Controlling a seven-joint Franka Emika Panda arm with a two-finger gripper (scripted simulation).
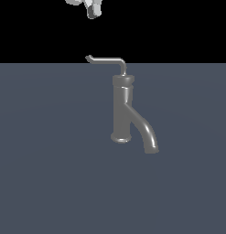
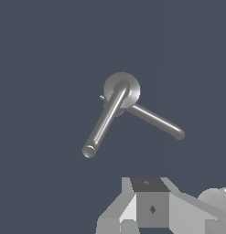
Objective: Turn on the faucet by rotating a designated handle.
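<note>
Since the handle (image 1: 107, 60) is a thin, rigid, slick rod atop the faucet (image 1: 122, 109), I'd push near its upturned tip; gripper (image 1: 93, 11) high above, holding nothing, jaw opening unreadable.

I count one dull grey metal faucet (image 1: 121, 109) with one thin bent rod handle (image 1: 107, 60), and my one gripper (image 1: 93, 10).
</note>
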